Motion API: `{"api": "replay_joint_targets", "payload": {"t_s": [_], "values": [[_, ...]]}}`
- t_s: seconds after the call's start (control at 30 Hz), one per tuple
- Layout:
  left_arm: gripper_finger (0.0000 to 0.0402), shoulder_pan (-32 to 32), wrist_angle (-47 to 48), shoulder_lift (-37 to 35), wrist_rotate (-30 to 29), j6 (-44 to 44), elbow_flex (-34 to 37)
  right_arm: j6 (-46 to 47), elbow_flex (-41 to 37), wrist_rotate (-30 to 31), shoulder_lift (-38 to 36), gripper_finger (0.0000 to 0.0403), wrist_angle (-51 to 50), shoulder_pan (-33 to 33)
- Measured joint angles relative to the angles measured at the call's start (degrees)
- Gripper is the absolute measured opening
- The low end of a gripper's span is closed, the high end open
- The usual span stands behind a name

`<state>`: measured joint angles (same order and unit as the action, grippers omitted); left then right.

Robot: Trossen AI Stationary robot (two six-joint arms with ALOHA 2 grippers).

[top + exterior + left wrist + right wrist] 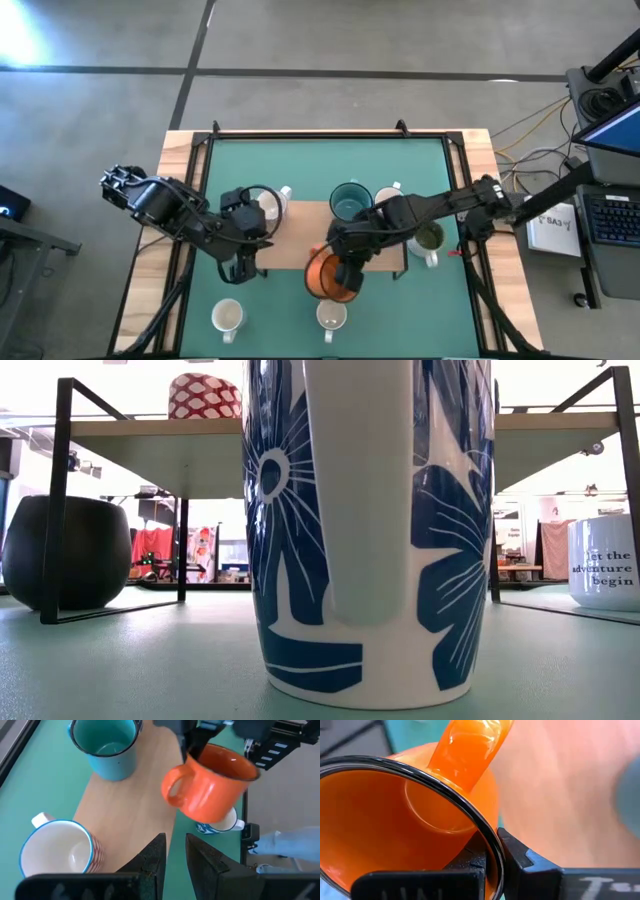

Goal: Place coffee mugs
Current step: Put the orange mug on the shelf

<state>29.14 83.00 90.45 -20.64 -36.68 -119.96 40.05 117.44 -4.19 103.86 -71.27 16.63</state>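
One orange mug [330, 276] — rim in right tool [347, 268]

Tilted orange mug [328, 276] off the green mat, teal mug [349, 201] upright on wooden board.

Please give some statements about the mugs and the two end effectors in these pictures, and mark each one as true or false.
1. The right end effector grips the orange mug by its rim. True.
2. The orange mug stands flat on the wooden board. False: it is lifted and tilted.
3. The teal mug stands upright on the board. True.
4. The left end effector holds a white mug. False: it holds nothing.
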Motion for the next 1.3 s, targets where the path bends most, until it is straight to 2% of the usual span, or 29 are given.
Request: {"api": "replay_joint_targets", "payload": {"t_s": [0.3,0.43,0.6,1.2,1.3], "values": [[0.0055,0.07,4.01,-0.03,-0.04,-0.25,0.00,-0.64,6.03,1.62,3.97,0.0013,-5.27,-2.66],[0.0055,0.14,5.05,-0.34,-0.53,-0.58,0.00,-0.33,6.04,1.68,3.96,0.0013,-5.16,-3.27],[0.0055,0.18,5.06,-0.88,-1.23,-0.72,0.00,0.83,6.07,6.23,4.14,0.0020,-4.89,-3.76],[0.0055,0.18,5.02,-1.57,-1.46,-0.98,0.00,-0.25,5.93,7.35,5.04,0.0028,-2.97,-4.21],[0.0055,0.18,5.02,-1.57,-1.46,-1.38,0.00,-0.32,5.91,9.04,5.04,0.0028,-2.92,-4.29]]}}
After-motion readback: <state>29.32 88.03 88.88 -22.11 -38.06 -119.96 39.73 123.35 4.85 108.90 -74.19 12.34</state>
